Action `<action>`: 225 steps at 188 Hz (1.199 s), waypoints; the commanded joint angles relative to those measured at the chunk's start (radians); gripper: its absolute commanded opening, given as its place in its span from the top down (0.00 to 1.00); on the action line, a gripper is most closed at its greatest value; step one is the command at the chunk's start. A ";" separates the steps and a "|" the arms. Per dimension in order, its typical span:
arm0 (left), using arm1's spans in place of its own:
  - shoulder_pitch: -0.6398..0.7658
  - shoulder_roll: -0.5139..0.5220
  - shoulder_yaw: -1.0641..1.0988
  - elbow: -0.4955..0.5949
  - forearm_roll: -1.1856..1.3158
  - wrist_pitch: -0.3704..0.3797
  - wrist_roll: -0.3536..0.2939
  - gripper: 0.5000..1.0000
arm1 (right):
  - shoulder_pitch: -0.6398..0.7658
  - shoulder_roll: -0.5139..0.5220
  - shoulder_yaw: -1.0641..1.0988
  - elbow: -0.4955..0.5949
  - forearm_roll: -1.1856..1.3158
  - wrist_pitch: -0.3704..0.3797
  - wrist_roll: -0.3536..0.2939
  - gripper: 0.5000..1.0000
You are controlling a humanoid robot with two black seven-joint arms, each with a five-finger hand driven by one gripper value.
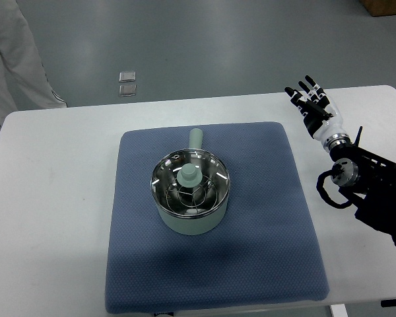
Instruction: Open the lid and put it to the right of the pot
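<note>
Right now your right hand [312, 104] hovers over the table's [53, 198] far right side, fingers spread wide, holding nothing and touching nothing. Pot [190, 198] sits mid-mat on the blue mat [211, 264], pale green, handle [195, 138] pointing to the far edge. Glass lid [190, 183] is on the pot, knob [189, 175] centered. Bare mat lies right of the pot, then white table between the mat edge and your arm. 2 small squares [127, 83] lie on the floor beyond the table; a person's leg [16, 59] shows top left.

Top view: steep downward look from the robot's near side, most of the table [59, 198] and far floor [204, 46] in frame.
Views: one only.
</note>
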 commanded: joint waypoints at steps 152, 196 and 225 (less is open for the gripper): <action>0.002 0.000 -0.002 -0.002 0.002 0.009 0.000 0.00 | 0.001 -0.005 -0.002 -0.001 -0.008 0.000 0.000 0.14; 0.002 0.000 -0.002 -0.002 0.002 0.010 0.000 0.00 | 0.008 -0.006 0.000 -0.002 -0.008 -0.003 0.000 0.14; 0.002 0.000 -0.002 -0.002 0.002 0.010 0.000 0.00 | 0.009 -0.011 -0.002 -0.002 -0.008 -0.003 0.000 0.14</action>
